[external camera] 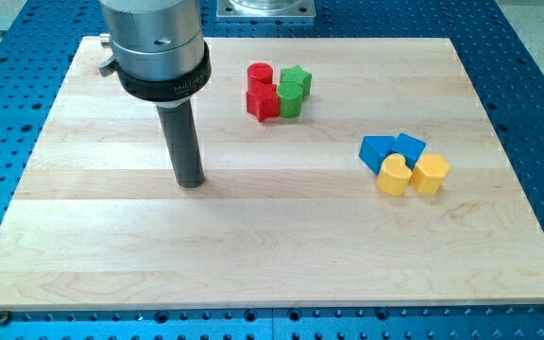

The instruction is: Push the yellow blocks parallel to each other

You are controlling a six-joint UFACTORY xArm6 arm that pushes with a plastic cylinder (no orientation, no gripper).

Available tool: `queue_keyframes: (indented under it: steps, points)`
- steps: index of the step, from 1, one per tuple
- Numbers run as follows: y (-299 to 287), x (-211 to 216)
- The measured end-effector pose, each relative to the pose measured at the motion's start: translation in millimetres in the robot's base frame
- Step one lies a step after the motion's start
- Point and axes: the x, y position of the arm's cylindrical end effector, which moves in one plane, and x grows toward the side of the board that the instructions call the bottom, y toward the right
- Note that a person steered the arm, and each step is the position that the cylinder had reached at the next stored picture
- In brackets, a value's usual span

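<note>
Two yellow blocks lie at the view's right. The yellow heart-shaped block (394, 175) sits left of the yellow rounded block (431, 173), touching it. Two blue blocks touch them from the top: a blue block (377, 151) and a blue triangular block (409, 146). My tip (191, 182) rests on the wooden board (253, 246) at the view's left of centre, far to the left of the yellow blocks and touching no block.
A cluster at the view's top centre holds a red cylinder (260, 76), a red star-like block (263, 102), a green star-like block (296, 79) and a green block (290, 101). The board is edged by blue perforated table.
</note>
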Motion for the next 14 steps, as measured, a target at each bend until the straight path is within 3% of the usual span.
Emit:
queue_keyframes:
  steps: [3,4,6,7,8,10,11,14]
  points:
    - [1.9,3.9]
    - [89.8,24.8]
    - [196.0,41.4]
    - [285.7,52.1]
    - [325.0,52.1]
    - [328.5,40.3]
    - [335.3,-4.5]
    - [238.5,12.1]
